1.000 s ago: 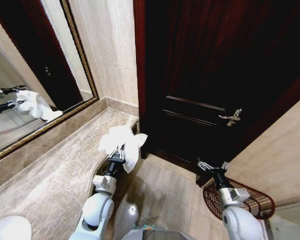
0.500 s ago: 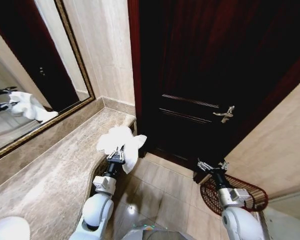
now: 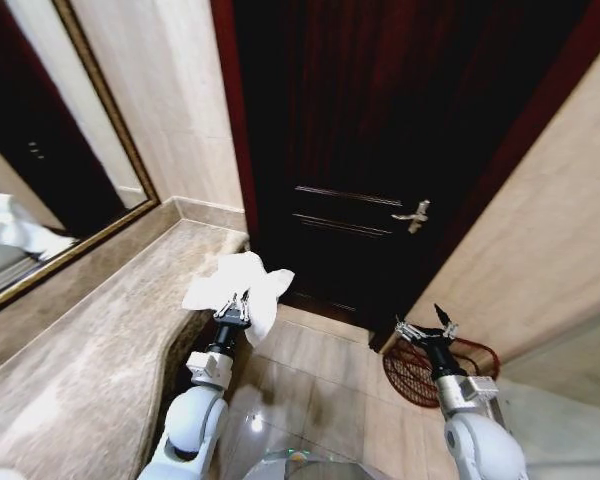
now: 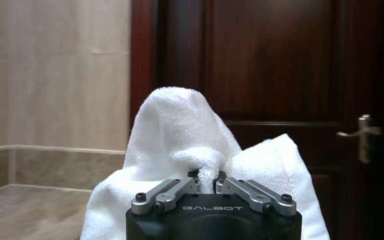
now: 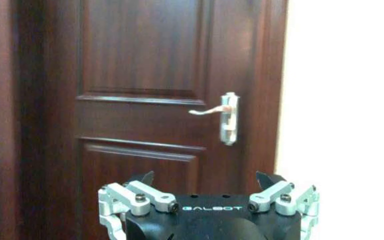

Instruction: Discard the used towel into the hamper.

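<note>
Left pincer [image 3: 231,307]: raised beside the tabletop edge, fingers [image 4: 172,190] pinched tight on a fold of white towel [image 3: 236,285]; same grip seen from the left wrist view [image 4: 207,181], cloth [image 4: 192,165] bunched above and draped down both sides of the pincer.

Right pincer [image 3: 426,327]: held up at the robot's right, fingers spread wide, nothing between them; from the right wrist view [image 5: 205,182], black fingertips well apart, facing the door.

Hamper [image 3: 410,372]: reddish-brown openwork basket, on the floor at the robot's right, just beyond and below the right pincer, partly hidden by that arm; well apart from the towel and the left pincer.

Tabletop [image 3: 90,350]: beige stone vanity surface, at the left, curved front edge.

Mirror [image 3: 40,200]: gilt-framed, on the wall above the tabletop, showing a reflection of white cloth.

Door [image 3: 380,130]: dark wood, panelled, straight ahead, silver lever handle [image 3: 413,215].

Floor [image 3: 320,390]: beige glossy tile.

Walls: pale stone on either side of the door.
</note>
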Controlling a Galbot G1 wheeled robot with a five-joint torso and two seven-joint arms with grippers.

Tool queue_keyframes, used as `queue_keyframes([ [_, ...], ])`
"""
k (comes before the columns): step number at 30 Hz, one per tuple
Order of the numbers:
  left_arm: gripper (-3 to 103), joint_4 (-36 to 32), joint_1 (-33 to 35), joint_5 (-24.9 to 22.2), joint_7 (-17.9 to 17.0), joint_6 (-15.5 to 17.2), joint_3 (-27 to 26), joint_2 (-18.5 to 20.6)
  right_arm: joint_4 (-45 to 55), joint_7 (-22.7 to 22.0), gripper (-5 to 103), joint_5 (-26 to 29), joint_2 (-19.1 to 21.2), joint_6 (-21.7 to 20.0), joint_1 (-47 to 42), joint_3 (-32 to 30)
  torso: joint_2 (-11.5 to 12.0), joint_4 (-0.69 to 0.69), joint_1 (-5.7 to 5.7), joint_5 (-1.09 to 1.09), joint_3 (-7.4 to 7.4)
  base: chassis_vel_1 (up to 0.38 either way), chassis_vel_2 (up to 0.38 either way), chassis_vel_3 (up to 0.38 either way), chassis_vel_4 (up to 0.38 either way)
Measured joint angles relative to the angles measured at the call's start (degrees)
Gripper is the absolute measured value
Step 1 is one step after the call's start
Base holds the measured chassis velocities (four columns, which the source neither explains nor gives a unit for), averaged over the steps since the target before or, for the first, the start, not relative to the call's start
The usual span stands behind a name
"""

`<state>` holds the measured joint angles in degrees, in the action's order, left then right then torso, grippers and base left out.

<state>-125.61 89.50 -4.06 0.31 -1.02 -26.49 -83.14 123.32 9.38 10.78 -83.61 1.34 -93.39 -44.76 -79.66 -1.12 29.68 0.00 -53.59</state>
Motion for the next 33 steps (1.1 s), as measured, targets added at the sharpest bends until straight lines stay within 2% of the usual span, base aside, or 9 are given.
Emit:
queue_keyframes([
  [33, 6, 0.3, 0.3, 0.1, 0.9, -1.6, -1.2, -0.2, 1.0, -0.3, 100, -0.4, -0.4, 0.4, -0.7, -1.2, 0.0, -0.01, 0.00, 0.00, 0.00, -0.082, -0.119, -0.118, -0.081],
])
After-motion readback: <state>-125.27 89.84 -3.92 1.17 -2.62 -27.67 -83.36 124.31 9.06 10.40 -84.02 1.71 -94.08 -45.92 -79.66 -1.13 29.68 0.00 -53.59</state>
